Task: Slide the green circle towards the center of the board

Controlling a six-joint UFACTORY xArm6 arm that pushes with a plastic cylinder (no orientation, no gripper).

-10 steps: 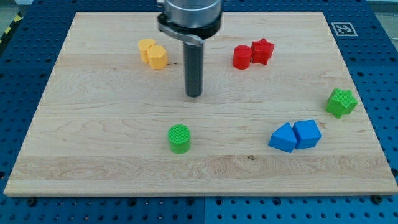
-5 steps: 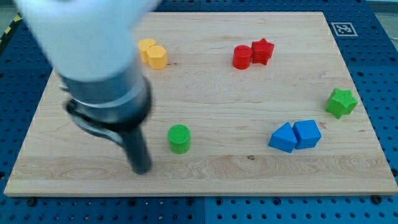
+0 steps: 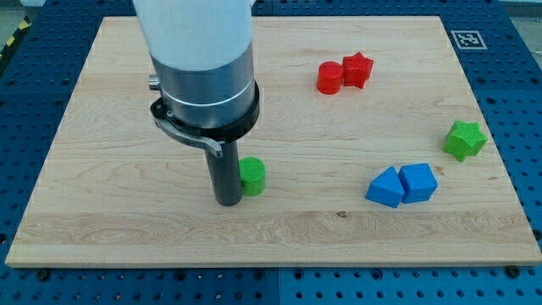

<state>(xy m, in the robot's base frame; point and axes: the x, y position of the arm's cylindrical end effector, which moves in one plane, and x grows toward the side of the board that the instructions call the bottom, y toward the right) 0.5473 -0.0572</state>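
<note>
Change: my tip (image 3: pixel 227 202) has swung right from the board's lower left; green circle (image 3: pixel 251 176) nudged slightly up-right.
Tool: bare rod, holding nothing.
Contact: tip touching circle's left side.
Circle location: left-of-centre, lower board (image 3: pixel 127 229).

Single camera view — set above the board's (image 3: pixel 356 229) bottom edge, angled down and toward its top; whole wooden board in frame, blue perforated table (image 3: pixel 525 102) showing around it — middling distance
</note>
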